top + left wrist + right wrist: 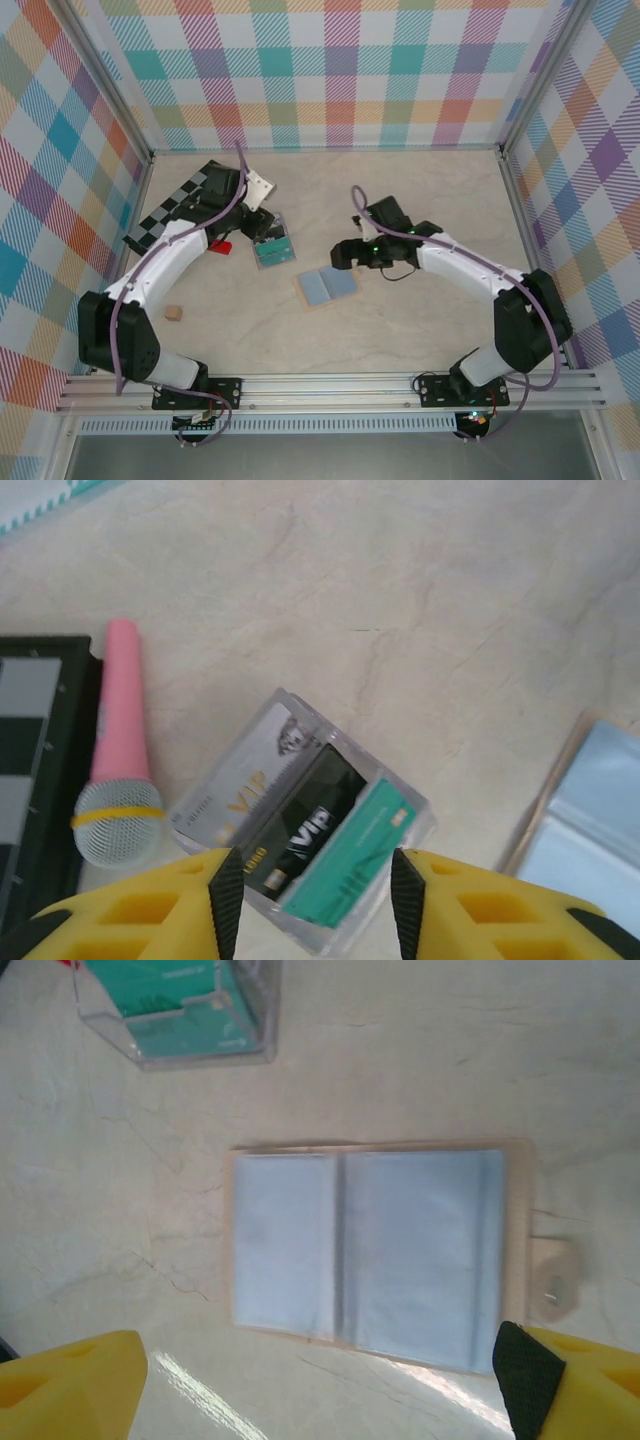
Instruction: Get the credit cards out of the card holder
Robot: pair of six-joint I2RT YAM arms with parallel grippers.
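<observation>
Tan at its rim and light blue inside, the card holder (370, 1250) lies spread open and flat on the pale marbled table (430, 200), about the middle of it. Both blue panels face up, and a small tan tab sticks out from one edge. The right gripper (320, 1400) hangs over the holder with its yellow fingers spread wide and nothing between them; whether a fingertip touches the holder's corner I cannot tell.

Just left of the holder and a little farther back sits a clear plastic tray (418, 818). Three cards lie in it side by side: a silver VIP card (235, 785), a black VIP card (310, 825) and a teal card (360, 850). The left gripper (315, 905) is above the tray's end, its black pads (227, 900) parted and gripping nothing.

Left of the tray lies a pink toy microphone (118, 750) with a grey mesh head, just beside a black-and-grey checkered board (30, 780). A small wooden cube (174, 313) rests well apart, at the near left of the table.
</observation>
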